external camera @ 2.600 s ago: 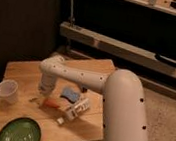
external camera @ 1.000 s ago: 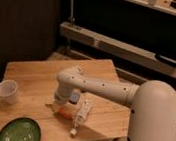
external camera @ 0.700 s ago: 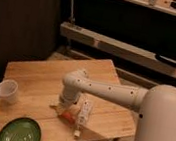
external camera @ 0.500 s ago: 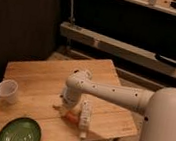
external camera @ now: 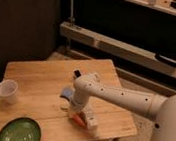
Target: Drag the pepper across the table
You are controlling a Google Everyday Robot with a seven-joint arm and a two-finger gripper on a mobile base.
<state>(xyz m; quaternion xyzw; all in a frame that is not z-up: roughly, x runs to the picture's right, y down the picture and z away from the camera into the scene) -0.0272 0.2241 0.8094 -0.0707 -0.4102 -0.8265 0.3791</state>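
Nearest to the camera, my big white arm (external camera: 127, 98) fills the right side and reaches left over the table (external camera: 34, 79). On the near left corner of the wooden top sits a green plate (external camera: 19, 132), untouched and well apart from my work. A little further in, close to the near edge, my gripper (external camera: 75, 114) is down at the surface. The pepper (external camera: 78, 119) shows as a small orange-red sliver right under it, touching or just beside the white bottle (external camera: 89, 122), which lies tilted along the same spot. I cannot tell from here how my gripper is set on the pepper, since my wrist hides that part.

I judge the drag to be under way, not finished: the pepper sits toward the near right part of the top, with bare planks left to the right and along the edge. What remains is to carry on without nudging the bottle off the table.

Further back, the blue sponge (external camera: 67, 93) lies just behind my wrist, and a clear cup (external camera: 7, 91) stands near the left edge.
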